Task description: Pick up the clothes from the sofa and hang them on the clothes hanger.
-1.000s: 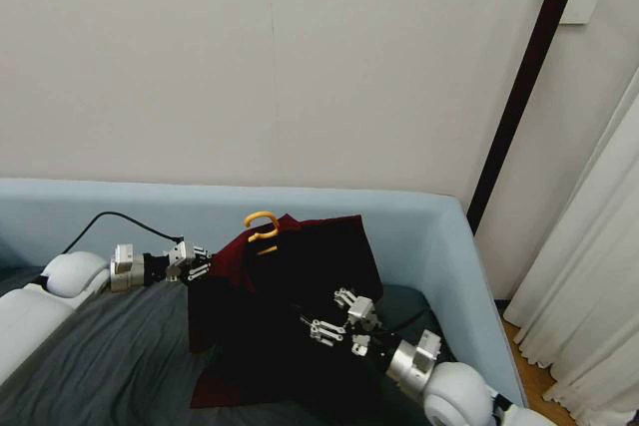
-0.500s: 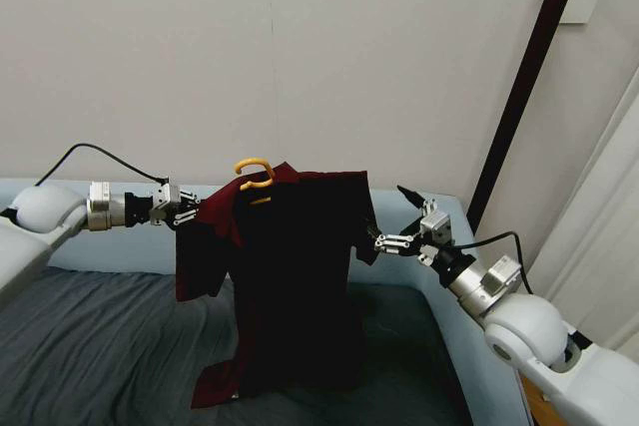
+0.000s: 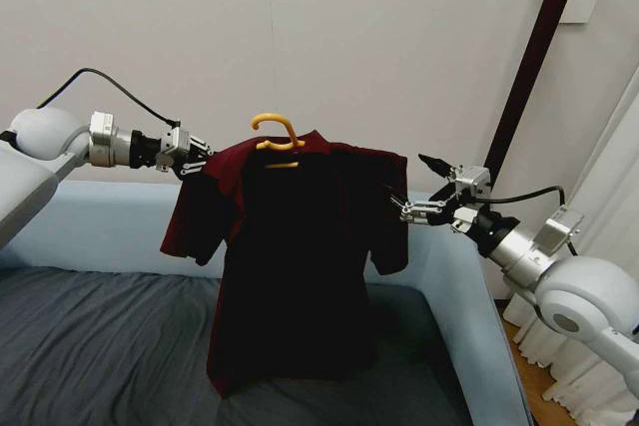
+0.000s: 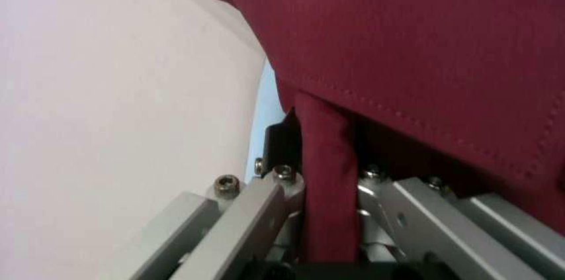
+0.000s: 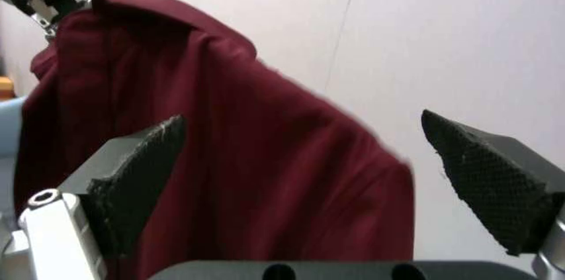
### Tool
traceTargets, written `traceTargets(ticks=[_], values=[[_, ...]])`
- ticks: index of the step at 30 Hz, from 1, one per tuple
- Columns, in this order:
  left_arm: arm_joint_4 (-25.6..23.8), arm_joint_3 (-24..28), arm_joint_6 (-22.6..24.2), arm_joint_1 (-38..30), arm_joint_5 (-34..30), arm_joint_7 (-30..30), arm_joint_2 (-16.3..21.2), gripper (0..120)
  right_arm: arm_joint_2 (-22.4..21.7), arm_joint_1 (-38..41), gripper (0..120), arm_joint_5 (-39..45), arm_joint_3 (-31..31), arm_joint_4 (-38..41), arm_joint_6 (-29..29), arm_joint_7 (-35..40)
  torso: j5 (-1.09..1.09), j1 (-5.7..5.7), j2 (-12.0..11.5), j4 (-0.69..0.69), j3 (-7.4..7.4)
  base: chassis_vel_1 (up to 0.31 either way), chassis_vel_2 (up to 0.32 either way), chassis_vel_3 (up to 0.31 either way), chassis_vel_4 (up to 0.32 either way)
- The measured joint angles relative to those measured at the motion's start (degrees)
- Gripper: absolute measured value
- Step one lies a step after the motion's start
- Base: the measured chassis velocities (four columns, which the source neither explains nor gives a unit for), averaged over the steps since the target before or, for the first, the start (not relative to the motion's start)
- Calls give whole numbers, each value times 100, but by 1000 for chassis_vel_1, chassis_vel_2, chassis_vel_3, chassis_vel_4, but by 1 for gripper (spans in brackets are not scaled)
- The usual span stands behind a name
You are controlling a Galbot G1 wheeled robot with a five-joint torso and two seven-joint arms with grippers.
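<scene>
Shirt [image 3: 300, 266] hangs from left gripper [image 3: 200, 165], beside right gripper [image 3: 410, 185].

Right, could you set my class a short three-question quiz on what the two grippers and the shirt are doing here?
1. True or false: the left gripper is shut on the shoulder of the dark red shirt.
2. Fill in: the fingers of the right gripper stand ___, next to the shirt's other sleeve.
3. Where is the yellow hanger? A) inside the shirt, hook above the collar; B) clamped in the right gripper; C) clamped in the left gripper.
Key: 1 true; 2 open; 3 A.
</scene>
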Motion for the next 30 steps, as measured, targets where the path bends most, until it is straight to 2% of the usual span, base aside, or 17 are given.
traceTargets(ticks=[3,5,10,11,14,20,26,30], values=[[98,55,-41,-108,87,145,-293,1,-368,134,100,388,62,23,-237,-15,3,0,0,-10,0,0,0,0,0],[105,64,-44,-114,131,176,-348,1,-440,153,100,434,69,15,-275,-37,3,0,0,-10,0,0,0,0,0],[41,43,-104,81,454,318,-519,1,-793,149,100,355,57,-218,-480,-786,0,0,0,-5,0,0,0,0,0],[41,43,-104,81,454,318,-519,1,-793,149,100,355,57,-218,-480,-786,0,0,0,-5,0,0,0,0,0],[18,-10,-104,229,498,378,-590,1,-828,84,100,15,-5,-404,-520,-1408,0,0,0,-2,0,0,0,0,0],[98,-25,-100,288,503,497,-776,1,-743,67,100,-706,-73,-780,-514,-2433,3,0,-1,-7,0,0,0,0,0],[100,-23,-97,318,516,651,-917,1,-668,178,100,-815,-120,-934,-581,-2890,0,0,-1,-5,0,0,0,0,0],[185,-20,-99,321,587,782,-1041,1,-622,221,88,-866,-125,-1039,-712,-3463,1,0,-1,-6,0,0,0,0,0]])
